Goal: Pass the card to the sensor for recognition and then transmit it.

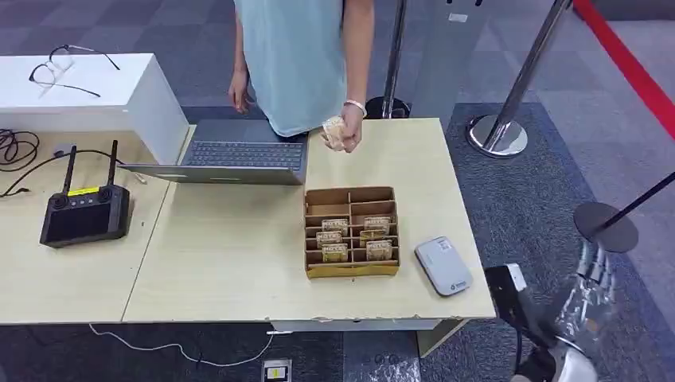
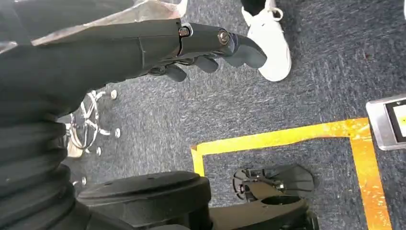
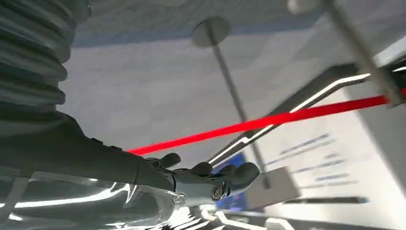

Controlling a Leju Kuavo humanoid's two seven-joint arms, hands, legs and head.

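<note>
A cardboard divider box [image 1: 351,199] stands on the wooden table [image 1: 231,255], with several tan cards [image 1: 334,226] upright in its near slots. The grey card sensor [image 1: 443,266] lies just right of the box near the table's front edge. My right hand [image 1: 589,296] is off the table's right side, blurred, raised over the carpet; its fingers [image 3: 230,175] are apart and hold nothing. My left hand [image 2: 210,48] hangs over the carpet beside my body, its fingers loose and empty.
A person [image 1: 298,56] stands at the table's far edge, one hand [image 1: 342,134] holding something tan. A laptop [image 1: 239,155] and a black controller [image 1: 83,213] lie to the left. Stanchion posts [image 1: 497,131] and a red belt [image 1: 629,64] stand on the right.
</note>
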